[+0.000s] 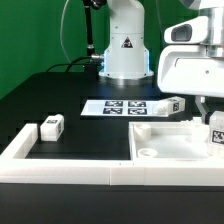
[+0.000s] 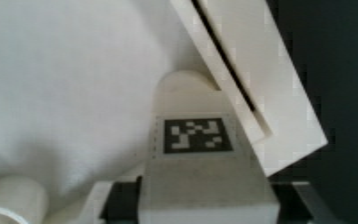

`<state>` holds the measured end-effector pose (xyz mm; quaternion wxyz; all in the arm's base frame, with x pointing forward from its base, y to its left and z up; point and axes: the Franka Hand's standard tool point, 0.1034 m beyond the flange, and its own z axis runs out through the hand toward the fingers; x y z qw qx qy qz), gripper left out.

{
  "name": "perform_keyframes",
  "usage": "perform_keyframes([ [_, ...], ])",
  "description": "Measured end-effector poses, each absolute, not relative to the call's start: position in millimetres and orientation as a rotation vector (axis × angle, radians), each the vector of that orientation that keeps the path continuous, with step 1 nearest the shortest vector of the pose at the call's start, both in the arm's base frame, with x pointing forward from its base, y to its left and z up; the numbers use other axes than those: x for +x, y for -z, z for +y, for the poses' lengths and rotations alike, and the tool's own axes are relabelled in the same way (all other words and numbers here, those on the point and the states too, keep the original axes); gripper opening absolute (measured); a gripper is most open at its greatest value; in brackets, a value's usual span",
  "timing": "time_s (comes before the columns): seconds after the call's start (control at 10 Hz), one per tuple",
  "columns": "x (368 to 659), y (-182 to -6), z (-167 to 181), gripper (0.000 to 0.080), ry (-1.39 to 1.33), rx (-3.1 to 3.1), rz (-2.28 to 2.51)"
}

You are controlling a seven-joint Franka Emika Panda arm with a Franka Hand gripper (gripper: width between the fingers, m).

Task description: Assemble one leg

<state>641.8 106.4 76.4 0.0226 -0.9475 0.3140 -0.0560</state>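
My gripper (image 1: pixel 211 126) hangs at the exterior view's right, over the right end of the large flat white panel (image 1: pixel 165 143). It is shut on a leg (image 1: pixel 215 136), a small white block with a black-and-white tag. In the wrist view the leg (image 2: pixel 197 140) stands between my dark fingers (image 2: pixel 126 200), its far end resting against the panel (image 2: pixel 69 90) beside the raised edge (image 2: pixel 247 70). A round hole (image 2: pixel 5 198) in the panel lies near the leg. Two more legs lie loose: one (image 1: pixel 176 103) by the marker board, one (image 1: pixel 52 125) at the left.
The marker board (image 1: pixel 125 107) lies on the black table in front of the robot base (image 1: pixel 125 50). A low white wall (image 1: pixel 60 168) runs along the front and up the left side (image 1: pixel 18 143). A green backdrop stands behind.
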Motion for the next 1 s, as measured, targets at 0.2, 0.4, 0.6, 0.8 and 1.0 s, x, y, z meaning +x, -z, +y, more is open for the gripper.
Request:
perform_keyframes([
  [0.2, 641.2, -76.4, 106.7, 0.0289, 0.159, -2.866, 1.133],
  [0.4, 641.0, -76.2, 107.1, 0.0294, 0.158, -2.850, 1.171],
  [0.6, 641.6, -77.8, 107.5, 0.0606, 0.165, -2.906, 1.031],
  [0.8, 642.2, -79.1, 107.1, 0.0636, 0.182, -3.018, 0.726],
  [1.0, 642.1, -78.5, 106.1, 0.0647, 0.184, -3.063, 0.546],
])
